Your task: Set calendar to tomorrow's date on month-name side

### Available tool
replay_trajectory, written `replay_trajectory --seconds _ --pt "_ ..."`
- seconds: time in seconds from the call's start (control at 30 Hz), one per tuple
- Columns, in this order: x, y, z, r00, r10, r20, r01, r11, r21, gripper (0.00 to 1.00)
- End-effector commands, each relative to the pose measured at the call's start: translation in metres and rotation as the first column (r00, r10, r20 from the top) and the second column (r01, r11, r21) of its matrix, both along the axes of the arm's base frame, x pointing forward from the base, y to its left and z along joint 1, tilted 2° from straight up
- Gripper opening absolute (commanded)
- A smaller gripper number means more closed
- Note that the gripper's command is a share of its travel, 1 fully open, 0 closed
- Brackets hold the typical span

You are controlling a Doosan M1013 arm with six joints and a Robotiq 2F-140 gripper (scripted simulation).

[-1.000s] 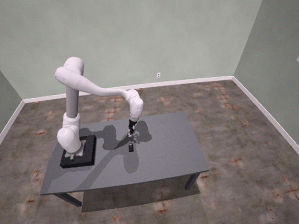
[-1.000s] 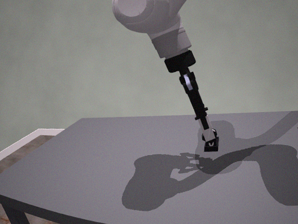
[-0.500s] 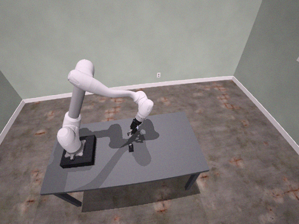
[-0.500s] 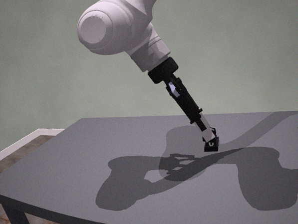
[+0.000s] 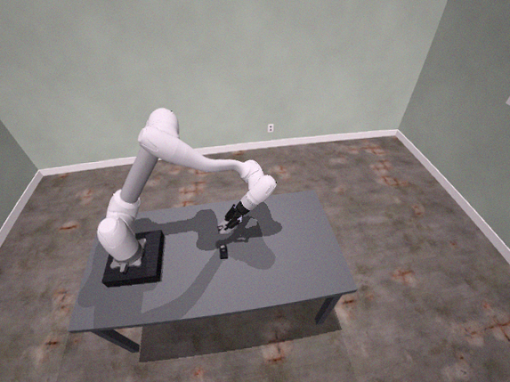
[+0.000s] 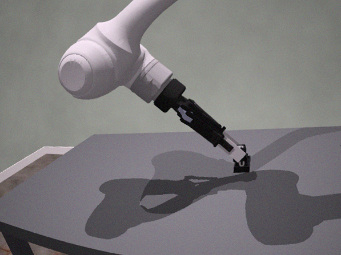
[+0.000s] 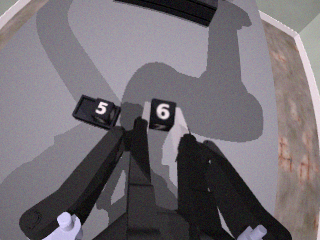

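Note:
My gripper (image 7: 160,114) is shut on a black date cube (image 7: 162,112) whose near face shows a white 6. It holds the cube low over the grey table, tilted toward the robot base. The small black tray (image 7: 98,110) lies on the table to the cube's left, apart from it, and holds the other cube, which shows a 5. In the top view the gripper (image 5: 225,226) hangs just behind the tray (image 5: 223,252). In the exterior view the gripper (image 6: 237,154) and the held cube (image 6: 241,148) overlap the tray (image 6: 241,164). The month's name is not readable.
The arm casts wide shadows on the table around the tray.

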State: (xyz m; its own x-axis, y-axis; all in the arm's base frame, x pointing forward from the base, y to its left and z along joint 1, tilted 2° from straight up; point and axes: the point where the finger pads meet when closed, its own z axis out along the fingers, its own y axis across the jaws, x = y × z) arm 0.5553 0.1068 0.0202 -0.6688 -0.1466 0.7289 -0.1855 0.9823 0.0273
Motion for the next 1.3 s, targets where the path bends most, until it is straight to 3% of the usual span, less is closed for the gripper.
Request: replay_trajectory --seconds 0.0,0.87,1.27 --pt "0.0 0.0 0.0 1.0 0.0 -0.001 0.0 1.0 0.0 0.17" --pt "0.0 0.0 -0.007 1.0 0.0 -0.001 0.0 1.0 0.0 0.17" --pt "-0.001 0.001 -0.024 1.0 0.0 -0.001 0.0 1.0 0.0 0.17"
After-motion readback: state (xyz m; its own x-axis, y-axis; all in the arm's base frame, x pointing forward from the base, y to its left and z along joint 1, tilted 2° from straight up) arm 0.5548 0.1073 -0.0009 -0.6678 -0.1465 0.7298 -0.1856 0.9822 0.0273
